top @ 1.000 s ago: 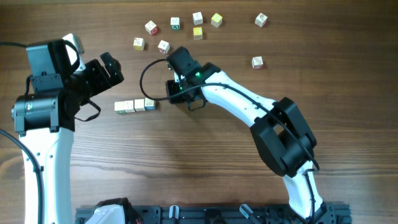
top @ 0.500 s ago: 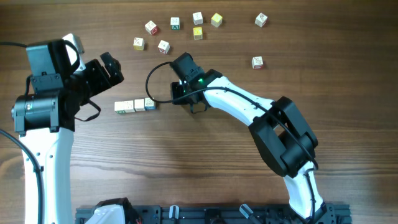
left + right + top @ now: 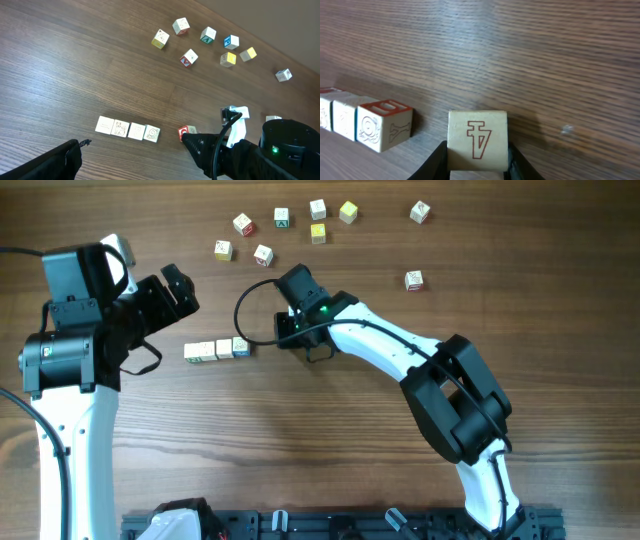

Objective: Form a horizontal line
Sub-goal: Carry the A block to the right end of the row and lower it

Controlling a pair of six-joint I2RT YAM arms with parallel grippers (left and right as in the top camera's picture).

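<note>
The horizontal line (image 3: 127,129) is a straight row of several white cubes lying edge to edge, also seen in the overhead view (image 3: 216,350). My right gripper (image 3: 477,162) is shut on a white cube (image 3: 477,135) that has a red figure on its front face. It holds that cube low over the table, a short gap to the right of the row's end cube (image 3: 382,125). The held cube (image 3: 184,132) shows a red face in the left wrist view. My left gripper (image 3: 182,290) hovers open above and left of the row, holding nothing.
Loose cubes lie scattered at the back: white ones (image 3: 243,224) (image 3: 282,217) (image 3: 263,254), yellow ones (image 3: 347,212) (image 3: 318,232), and two apart at the right (image 3: 420,212) (image 3: 413,280). The right arm (image 3: 400,355) stretches across the table's middle.
The right gripper with its cube shifted slightly to the right a second ago and has come down a little since. The left arm and the row have not moved.
</note>
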